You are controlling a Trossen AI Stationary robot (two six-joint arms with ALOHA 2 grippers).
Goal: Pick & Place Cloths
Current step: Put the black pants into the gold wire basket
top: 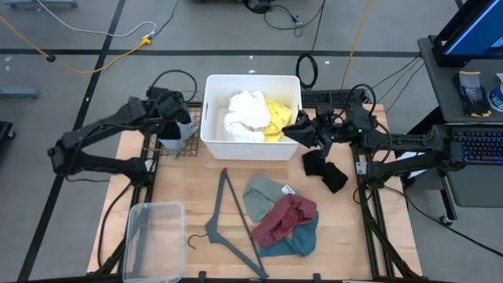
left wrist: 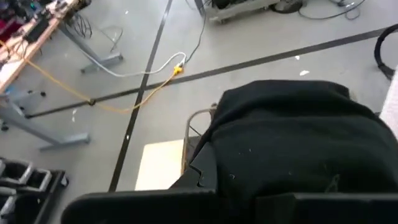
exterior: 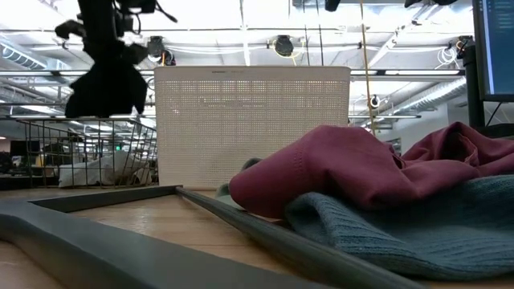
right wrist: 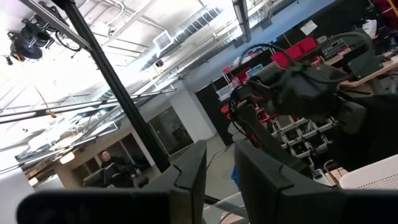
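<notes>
The right gripper (top: 297,130) hangs above the right edge of the white bin (top: 212,118), fingers pinched on the black cloth (top: 324,169), which trails down from it toward the table (top: 196,189) beside the bin; in the low view the left gripper hangs in the air well clear of the tabletop. In the right wrist view the two fingers (right wrist: 186,174) stand close together, tilted up at the ceiling. The left gripper (top: 182,118) waits over the wire basket (top: 177,145) by the bin's left wall; it is shut, and the left wrist view shows mostly a dark mass.

Inside the bin lie the white cloth (top: 245,116) and, touching it, the yellow cloth (top: 275,118). On the table in front of the bin the sage cloth (top: 263,195), maroon cloth (top: 284,218) and teal cloth (top: 299,240) overlap in a heap, maroon on top. Just beside them lies a grey hanger (top: 232,224), and a clear tub (top: 153,240) sits at the near left corner
</notes>
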